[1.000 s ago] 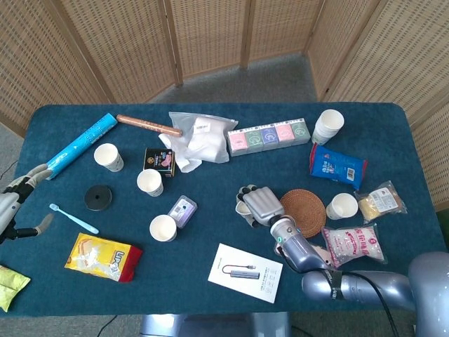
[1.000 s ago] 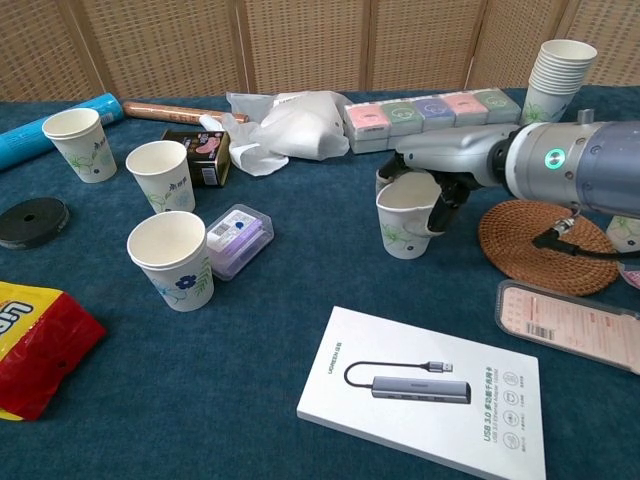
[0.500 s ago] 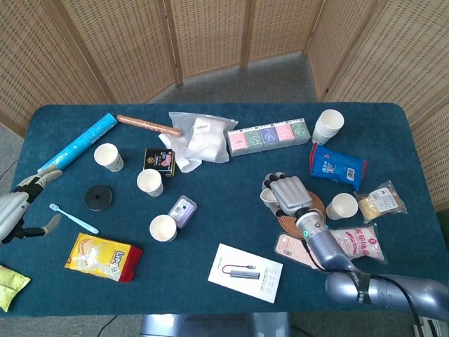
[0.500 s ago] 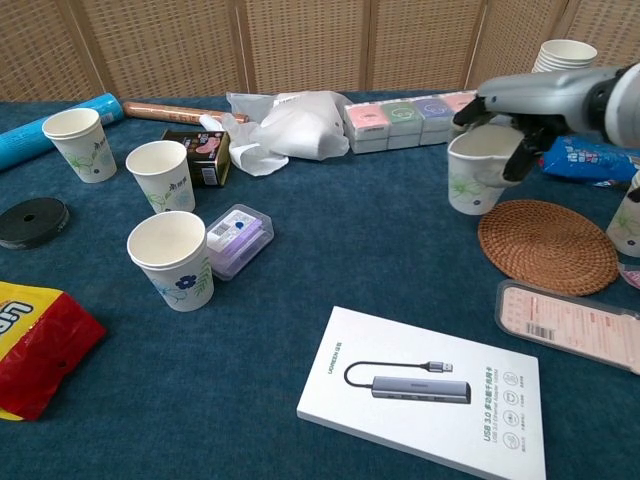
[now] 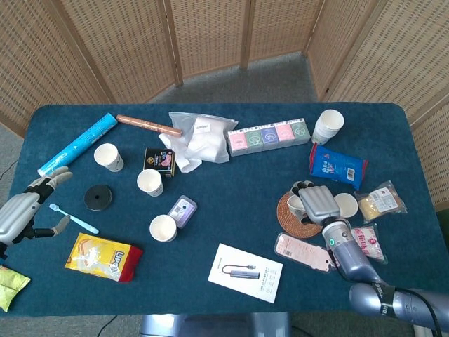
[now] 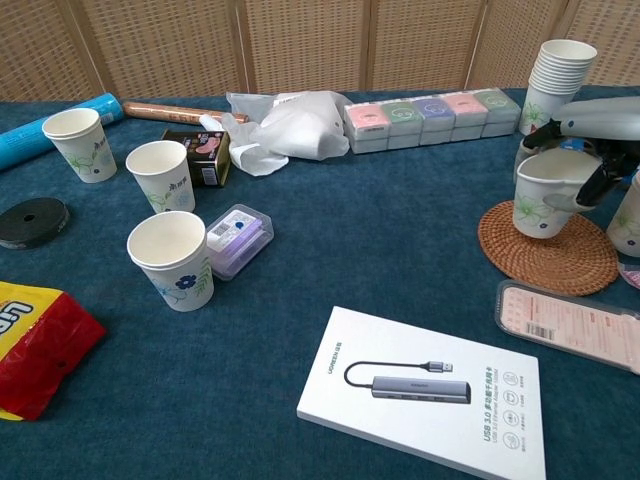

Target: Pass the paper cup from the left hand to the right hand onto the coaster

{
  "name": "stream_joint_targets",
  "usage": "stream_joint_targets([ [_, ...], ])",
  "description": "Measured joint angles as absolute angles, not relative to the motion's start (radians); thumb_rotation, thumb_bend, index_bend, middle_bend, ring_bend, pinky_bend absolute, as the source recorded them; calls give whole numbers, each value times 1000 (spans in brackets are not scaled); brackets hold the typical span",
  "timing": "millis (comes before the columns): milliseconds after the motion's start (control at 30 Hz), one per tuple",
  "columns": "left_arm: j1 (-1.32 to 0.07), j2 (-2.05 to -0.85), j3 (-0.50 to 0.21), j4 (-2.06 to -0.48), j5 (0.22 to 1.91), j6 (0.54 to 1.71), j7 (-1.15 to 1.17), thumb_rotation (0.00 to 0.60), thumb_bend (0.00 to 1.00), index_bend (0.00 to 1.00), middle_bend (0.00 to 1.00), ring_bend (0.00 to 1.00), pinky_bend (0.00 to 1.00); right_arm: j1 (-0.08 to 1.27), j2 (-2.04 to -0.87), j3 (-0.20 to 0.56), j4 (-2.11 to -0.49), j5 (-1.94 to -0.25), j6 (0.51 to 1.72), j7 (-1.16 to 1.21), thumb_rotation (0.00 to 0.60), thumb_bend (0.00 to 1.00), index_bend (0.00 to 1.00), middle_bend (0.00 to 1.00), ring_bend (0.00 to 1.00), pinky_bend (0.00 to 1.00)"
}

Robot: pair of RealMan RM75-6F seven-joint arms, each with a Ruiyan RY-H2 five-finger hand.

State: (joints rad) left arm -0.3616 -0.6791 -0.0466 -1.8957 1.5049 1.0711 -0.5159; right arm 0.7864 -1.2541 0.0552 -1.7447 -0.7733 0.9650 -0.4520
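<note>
Right hand point(image 6: 590, 150) grips paper cup point(image 6: 545, 195) by rim/upper wall, over the coaster point(image 6: 545, 262), base just at it. Cup looks light, thin-walled, crushes easily; hold upper wall gently. Left hand point(image 5: 24, 210) far from coaster, fingers apart, holds nothing.

Head view looks steeply down from high above the near table point(image 5: 231, 175) edge, covering the whole top and the screens behind. Chest view sits low and close, facing across. Both share the coaster point(image 5: 291, 216) point(image 6: 560, 265) and white box point(image 5: 245, 272) point(image 6: 425, 395).
</note>
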Motion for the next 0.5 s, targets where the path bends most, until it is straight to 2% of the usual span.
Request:
stream_joint_targets([
  [500, -353, -671, -44, -1905, 1511, 1087, -522, 552, 472, 0, 0, 0, 0, 771, -1244, 31, -1733, -739, 945, -481, 600, 449, 277, 211, 114, 445],
])
